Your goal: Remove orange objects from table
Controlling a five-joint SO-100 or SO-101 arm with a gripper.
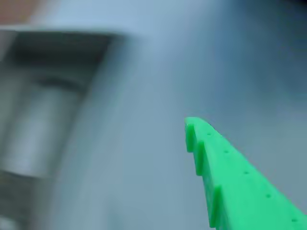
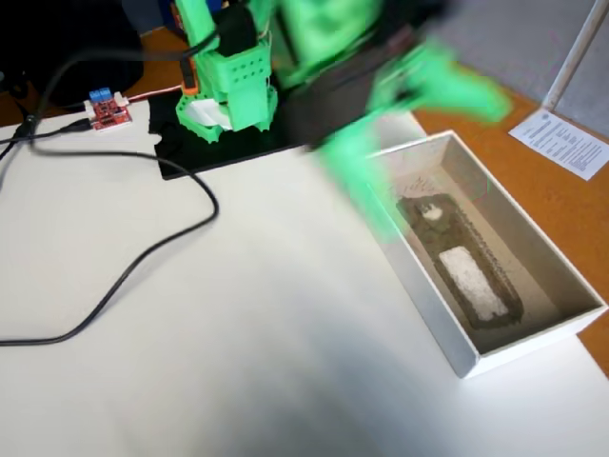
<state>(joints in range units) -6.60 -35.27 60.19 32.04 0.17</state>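
Note:
No loose orange object shows on the table in either view. In the fixed view the green arm is smeared by motion above the white table, and its gripper hangs over the far left corner of a white box. The blur hides how the jaws stand. In the wrist view a single green finger reaches in from the lower right over the pale table, with nothing on it. The other finger is out of frame.
The shallow white box at the right holds a dark tray with a white block. A black cable loops across the left of the table. A red circuit board and a black mat lie at the back.

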